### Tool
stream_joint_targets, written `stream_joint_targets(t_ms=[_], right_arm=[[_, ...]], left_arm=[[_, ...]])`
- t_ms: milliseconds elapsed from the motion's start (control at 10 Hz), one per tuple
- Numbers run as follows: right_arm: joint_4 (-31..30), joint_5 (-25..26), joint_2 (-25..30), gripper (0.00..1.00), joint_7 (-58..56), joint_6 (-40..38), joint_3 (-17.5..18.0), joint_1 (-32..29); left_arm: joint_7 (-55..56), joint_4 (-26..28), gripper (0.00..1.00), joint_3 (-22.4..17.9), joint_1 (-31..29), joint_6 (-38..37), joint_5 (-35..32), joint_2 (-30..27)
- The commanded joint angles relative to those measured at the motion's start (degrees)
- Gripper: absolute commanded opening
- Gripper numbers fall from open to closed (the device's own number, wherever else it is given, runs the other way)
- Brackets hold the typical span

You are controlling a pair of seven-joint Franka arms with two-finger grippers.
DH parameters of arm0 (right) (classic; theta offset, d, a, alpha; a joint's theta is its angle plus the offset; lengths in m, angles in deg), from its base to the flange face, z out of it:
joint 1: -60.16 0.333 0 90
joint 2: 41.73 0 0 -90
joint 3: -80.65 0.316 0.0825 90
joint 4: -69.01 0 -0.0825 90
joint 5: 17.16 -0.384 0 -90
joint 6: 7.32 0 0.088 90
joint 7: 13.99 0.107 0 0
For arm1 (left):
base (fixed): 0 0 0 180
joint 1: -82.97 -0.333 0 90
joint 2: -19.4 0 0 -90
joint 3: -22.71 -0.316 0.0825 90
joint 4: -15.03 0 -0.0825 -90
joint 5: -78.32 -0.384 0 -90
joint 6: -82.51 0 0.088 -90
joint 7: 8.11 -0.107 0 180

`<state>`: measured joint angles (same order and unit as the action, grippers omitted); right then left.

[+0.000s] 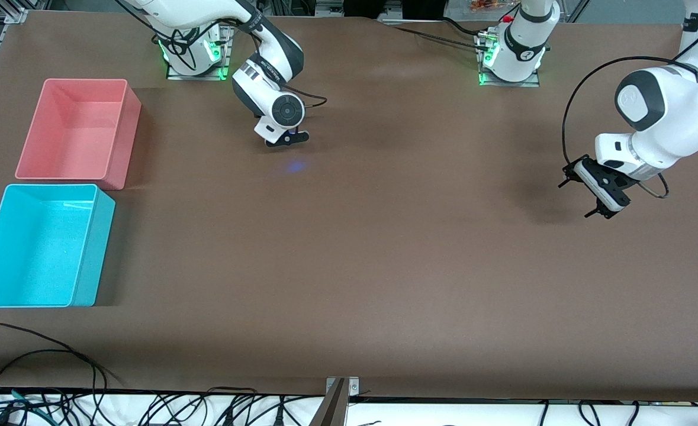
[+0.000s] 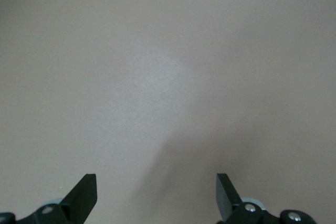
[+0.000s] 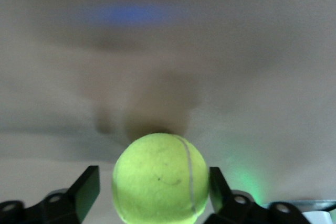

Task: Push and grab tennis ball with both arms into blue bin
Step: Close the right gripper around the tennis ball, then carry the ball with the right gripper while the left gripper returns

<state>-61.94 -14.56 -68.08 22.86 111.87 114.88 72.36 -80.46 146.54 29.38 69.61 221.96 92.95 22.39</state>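
Observation:
The tennis ball, fuzzy yellow-green with a white seam, sits between the fingers of my right gripper. One finger stands a little off the ball and the other is right against it, so the jaws are open around it. In the front view the right gripper hangs low over the table near the right arm's base and hides the ball. The blue bin stands at the right arm's end of the table. My left gripper hovers open over bare table at the left arm's end and holds nothing.
A pink bin stands beside the blue bin, farther from the front camera. Loose black cables lie along the table edge nearest the front camera. A blue light spot shows on the brown table beside the right gripper.

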Motion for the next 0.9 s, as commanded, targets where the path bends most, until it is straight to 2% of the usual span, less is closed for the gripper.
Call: stream_joint_targets(t_ms=[0, 100, 199, 598, 798], right_arm=[[0.8, 2.8, -1.1, 0.44, 2.3, -0.8, -0.7, 0.7], [1.0, 3.1, -1.0, 0.38, 2.3, -0.8, -0.8, 0.7], [2.4, 3.1, -1.0, 0.37, 2.3, -1.1, -1.4, 0.6], [16.7, 2.9, -1.1, 0.36, 2.3, -14.3, -1.6, -0.6], [23.1, 2.9, -1.1, 0.36, 2.1, -18.9, -1.6, -2.8]], left_arm=[[2.4, 0.5, 1.0, -0.3, -0.3, -2.2, -0.6, -3.3], [5.4, 0.3, 1.0, -0.7, -0.3, -3.8, -0.6, -4.4], [7.8, -0.4, 1.0, -1.0, 0.3, -5.7, -0.6, -5.7], [14.6, -7.5, 1.0, -1.7, 0.4, -15.6, -1.7, -6.6], [25.2, -14.3, 1.0, -1.2, 1.4, -23.7, -9.0, -6.7]])
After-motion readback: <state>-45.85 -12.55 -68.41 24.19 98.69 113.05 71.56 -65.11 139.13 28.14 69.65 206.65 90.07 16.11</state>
